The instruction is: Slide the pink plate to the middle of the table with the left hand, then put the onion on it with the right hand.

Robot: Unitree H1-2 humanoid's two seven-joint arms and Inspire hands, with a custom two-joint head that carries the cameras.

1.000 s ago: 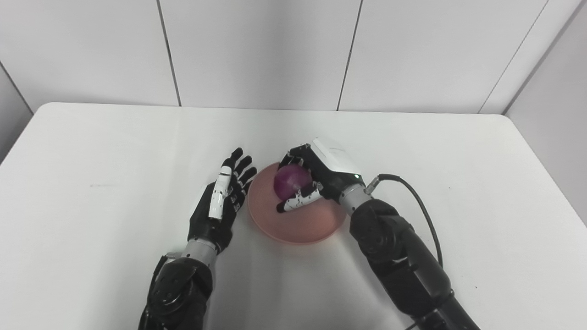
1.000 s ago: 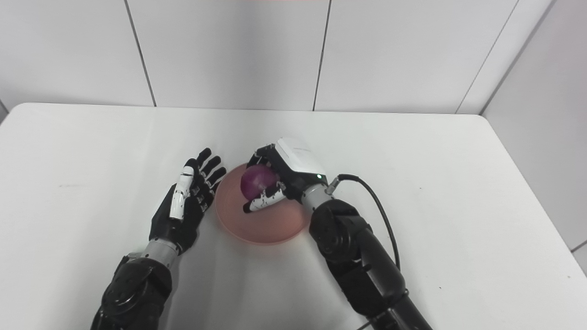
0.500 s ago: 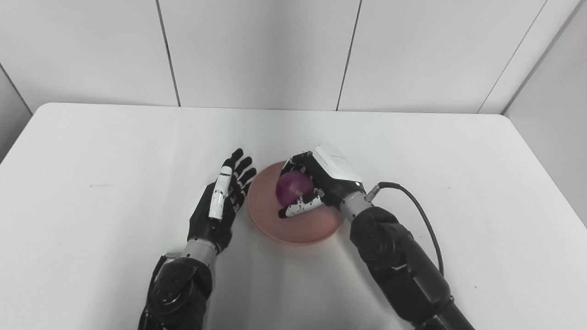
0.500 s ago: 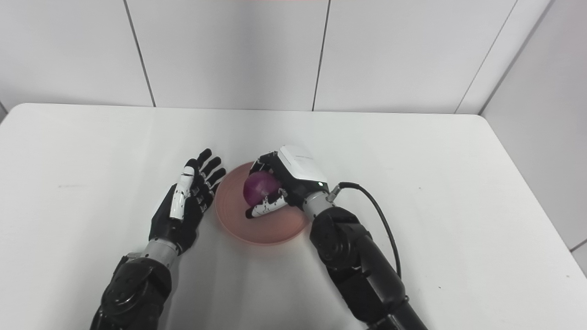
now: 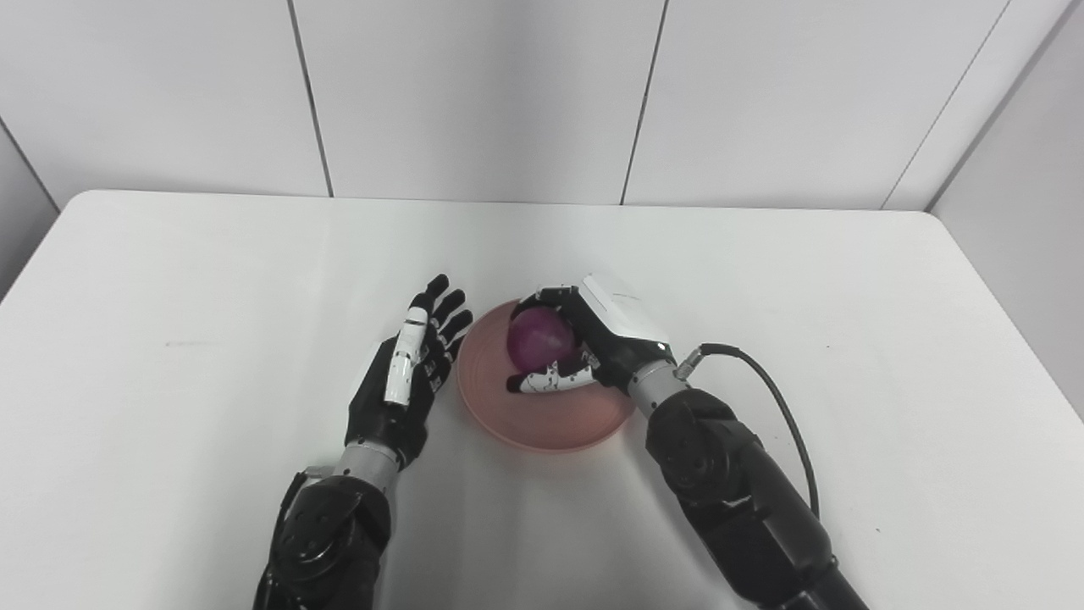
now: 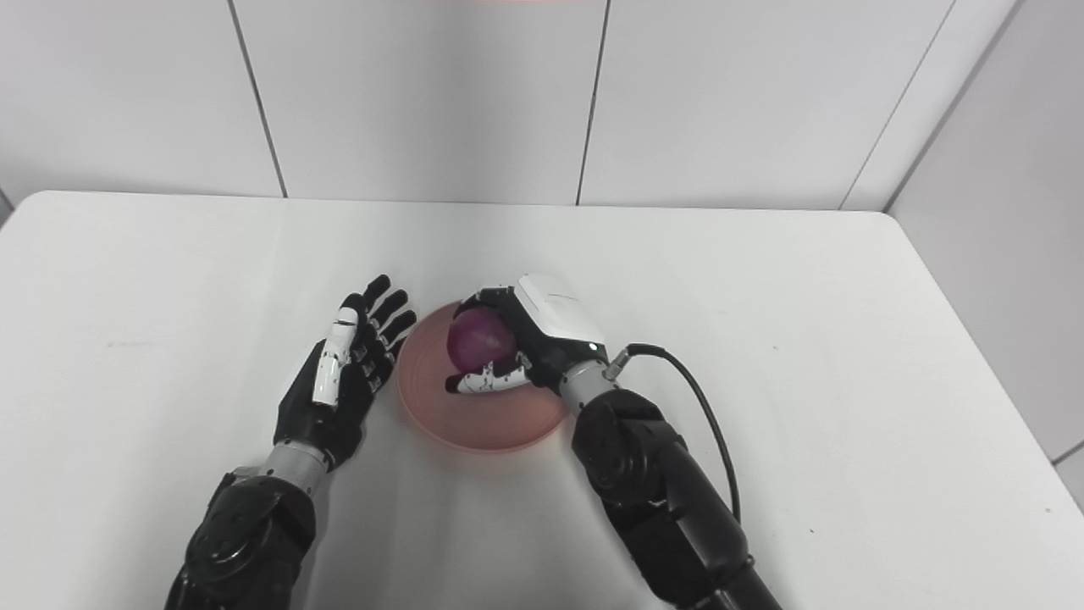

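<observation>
Lowered a little since one second ago: right hand (image 5: 593,339) now closer to the pink plate (image 5: 500,424), thumb swung out more flat under the onion (image 5: 540,338), the plate and the left hand unmoved. Onion now inside the far half of the plate, probably touching or nearly touching its surface, but contact not clear from these views. Right fingers (image 6: 478,298) curled over the far side of the onion, thumb (image 6: 476,384) at the near side, so grip not released. Left hand (image 6: 343,373) turned on its side just beside the left rim of the plate, fingers spread, holding nothing. Plate near the middle of the table, so first step judged as done and second step almost finished. As for handling: onion round, firm, with dry smooth skin, likely light but ready to roll on the shallow plate; best held around the widest part, from opposite sides, as now. Opening slowly and lifting straight up advisable, to avoid a push that sends the onion toward the rim. Black cable (image 5: 762,373) behind the right wrist, well clear of the plate.
</observation>
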